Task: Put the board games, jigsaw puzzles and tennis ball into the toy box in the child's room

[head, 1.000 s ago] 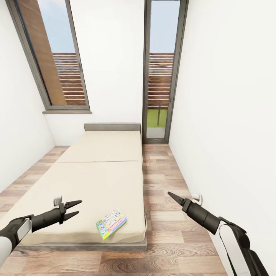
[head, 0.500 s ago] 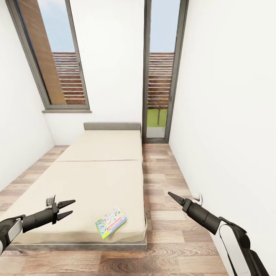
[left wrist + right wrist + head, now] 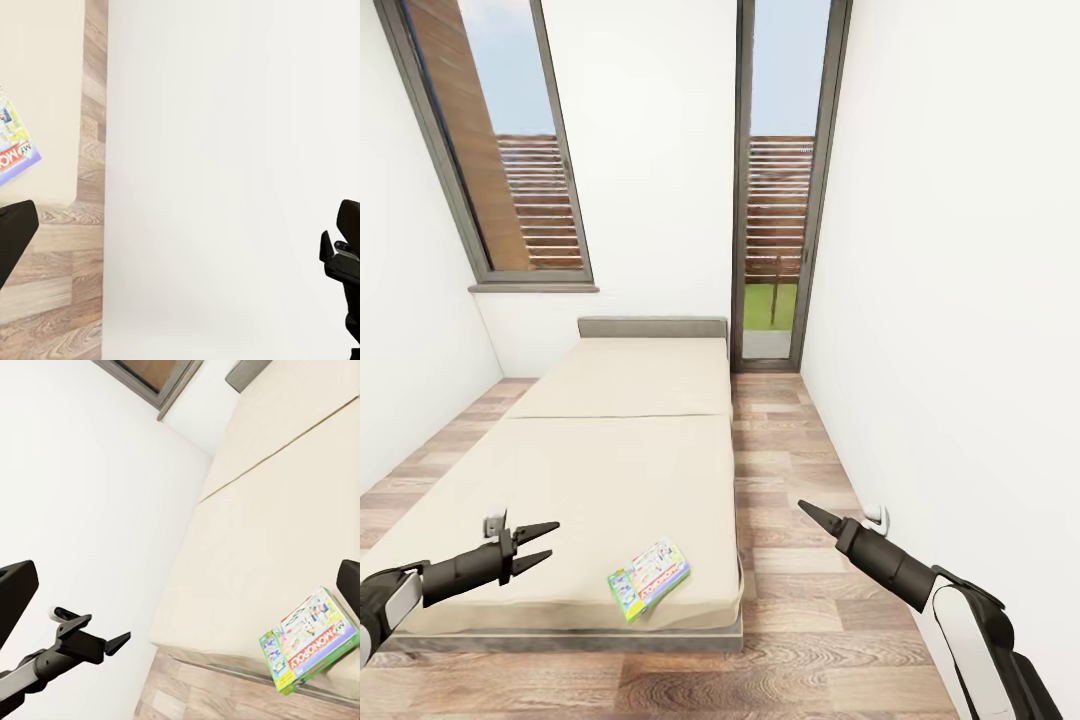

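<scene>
bed (image 3: 610,450): mattress bare around board game (image 3: 649,580) | right: open floor strip (image 3: 780,470), then wall (image 3: 960,300)

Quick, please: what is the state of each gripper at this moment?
Left gripper: open, holding nothing, above the bed.
Right gripper: open, holding nothing.

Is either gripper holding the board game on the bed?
No, the board game lies flat on the bed, apart from the left gripper and right gripper.

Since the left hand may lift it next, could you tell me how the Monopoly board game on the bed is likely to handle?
The board game looks like a thin, flat box, so probably stiff and light. Lying flat on the soft bed, its edges may be hard to get under. Being flat-sided, it should slide rather than roll.
</scene>
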Tool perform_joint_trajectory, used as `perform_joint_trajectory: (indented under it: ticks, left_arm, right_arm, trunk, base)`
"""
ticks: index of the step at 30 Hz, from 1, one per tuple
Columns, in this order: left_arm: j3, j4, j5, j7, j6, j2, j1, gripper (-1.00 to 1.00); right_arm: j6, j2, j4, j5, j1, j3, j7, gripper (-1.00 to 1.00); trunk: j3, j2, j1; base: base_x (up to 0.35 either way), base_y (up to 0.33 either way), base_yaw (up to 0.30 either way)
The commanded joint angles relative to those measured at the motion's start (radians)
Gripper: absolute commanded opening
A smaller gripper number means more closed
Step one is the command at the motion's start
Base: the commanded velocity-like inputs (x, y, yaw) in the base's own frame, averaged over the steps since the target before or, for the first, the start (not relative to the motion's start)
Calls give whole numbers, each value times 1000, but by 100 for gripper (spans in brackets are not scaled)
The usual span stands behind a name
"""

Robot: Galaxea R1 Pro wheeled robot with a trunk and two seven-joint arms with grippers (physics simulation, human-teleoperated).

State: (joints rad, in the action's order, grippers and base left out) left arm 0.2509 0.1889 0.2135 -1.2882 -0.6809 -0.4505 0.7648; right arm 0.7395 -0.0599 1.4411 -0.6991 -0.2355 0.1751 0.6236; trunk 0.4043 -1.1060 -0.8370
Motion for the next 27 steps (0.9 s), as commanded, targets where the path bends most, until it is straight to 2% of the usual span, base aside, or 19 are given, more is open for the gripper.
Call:
perform_joint_trajectory:
  ticks: [1, 7, 9, 14, 16, 20, 23, 27]
  left_arm:
    - [-3, 0, 6, -1, -9, 0, 1, 100]
    - [-2, 0, 6, 8, -5, 3, 1, 100]
    - [-2, 0, 6, 29, -4, 4, 1, 100]
    - [-1, 0, 6, 119, -1, 33, 1, 100]
    - [-1, 0, 6, 135, 6, 39, 1, 100]
    - [-2, -1, 9, 159, 49, 48, 1, 100]
    - [-2, -2, 9, 163, 63, 56, 1, 100]
    - [-2, -2, 8, 165, 69, 83, 1, 100]
  right_arm:
    - [7, 0, 0, -4, -1, 1, 1, 100]
    - [3, 1, 3, -4, 2, 0, 7, 100]
    - [3, 1, 5, -5, 3, 0, 13, 100]
    - [9, 0, 61, -5, 11, 0, 52, 100]
    - [15, 0, 73, -5, 13, 5, 71, 100]
    - [104, 1, 90, -6, 14, 59, 151, 100]
    - [155, 3, 93, -6, 15, 100, 181, 100]
    - [174, 5, 94, -7, 14, 118, 191, 100]
  trunk:
    - [4, -8, -4]
    - [23, -50, -27]
    - [29, -64, -35]
    - [45, -99, -54]
    - [51, -113, -61]
    - [64, -141, -77]
    - [73, -162, -88]
    - [86, -190, -104]
  base:
    - [0, 0, 0]
    - [0, 0, 0]
    - [0, 0, 0]
    - [0, 0, 0]
    - [0, 0, 0]
    - [0, 0, 0]
    - [0, 0, 0]
    - [0, 0, 0]
